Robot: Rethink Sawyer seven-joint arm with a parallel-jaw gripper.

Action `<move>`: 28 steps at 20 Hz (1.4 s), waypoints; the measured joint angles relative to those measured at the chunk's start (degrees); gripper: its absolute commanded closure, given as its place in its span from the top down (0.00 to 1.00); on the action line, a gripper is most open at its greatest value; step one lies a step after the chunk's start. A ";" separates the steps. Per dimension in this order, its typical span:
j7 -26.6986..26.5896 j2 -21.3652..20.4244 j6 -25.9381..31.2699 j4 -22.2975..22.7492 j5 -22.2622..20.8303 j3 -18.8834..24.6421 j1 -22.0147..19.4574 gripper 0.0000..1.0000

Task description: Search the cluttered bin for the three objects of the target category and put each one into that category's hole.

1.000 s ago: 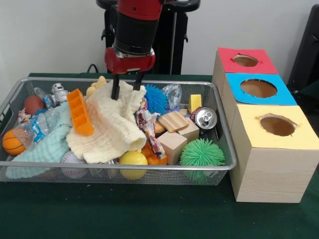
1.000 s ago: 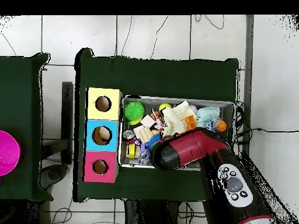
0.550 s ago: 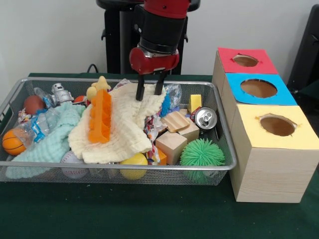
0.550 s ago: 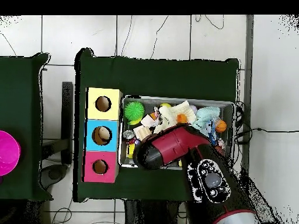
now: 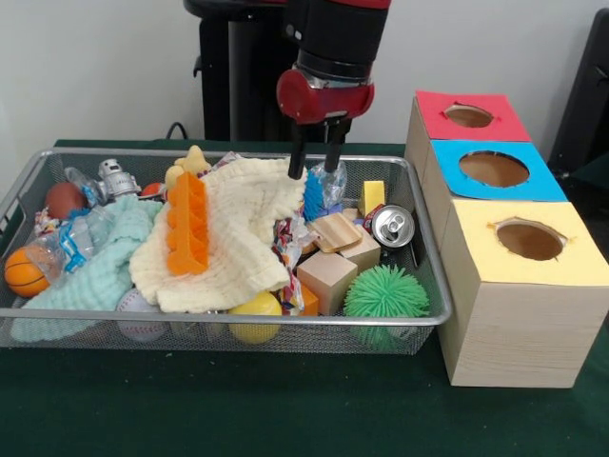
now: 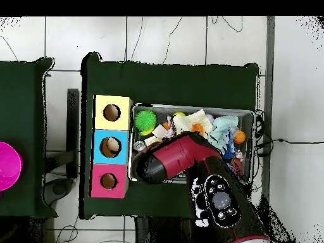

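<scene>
My gripper (image 5: 315, 174) hangs over the back of the wire bin (image 5: 238, 322), fingers apart, open. One finger stands at the raised top corner of a cream cloth (image 5: 233, 238); whether it touches is unclear. A blue spiky ball (image 5: 312, 195) shows between the fingers. An orange ridged tray (image 5: 187, 233) lies on the cloth. Three boxes stand right of the bin, with a red-topped hole (image 5: 468, 115), a blue-topped hole (image 5: 494, 168) and a yellow-topped hole (image 5: 529, 240). In the overhead view the arm (image 6: 149, 169) hides the gripper.
The bin also holds a mint cloth (image 5: 100, 262), a green spiky ball (image 5: 385, 293), a drink can (image 5: 392, 226), wooden blocks (image 5: 328, 276), a yellow block (image 5: 372, 195), a yellow ball (image 5: 252, 309) and a small basketball (image 5: 24, 271). A pink disc (image 6: 7, 166) lies on the neighbouring table.
My gripper has travelled right along the bin's back and risen slightly, dragging the cream cloth's corner right. The orange tray slid and turned upright on the cloth.
</scene>
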 measured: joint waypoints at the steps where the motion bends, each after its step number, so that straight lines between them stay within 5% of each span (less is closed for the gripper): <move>1: 0.00 -0.17 0.08 0.02 0.28 0.01 0.21 1.00; 15: 0.00 1.23 0.52 0.02 2.36 0.02 4.49 1.00; 28: 0.00 4.68 -4.21 0.01 2.34 0.01 2.70 1.00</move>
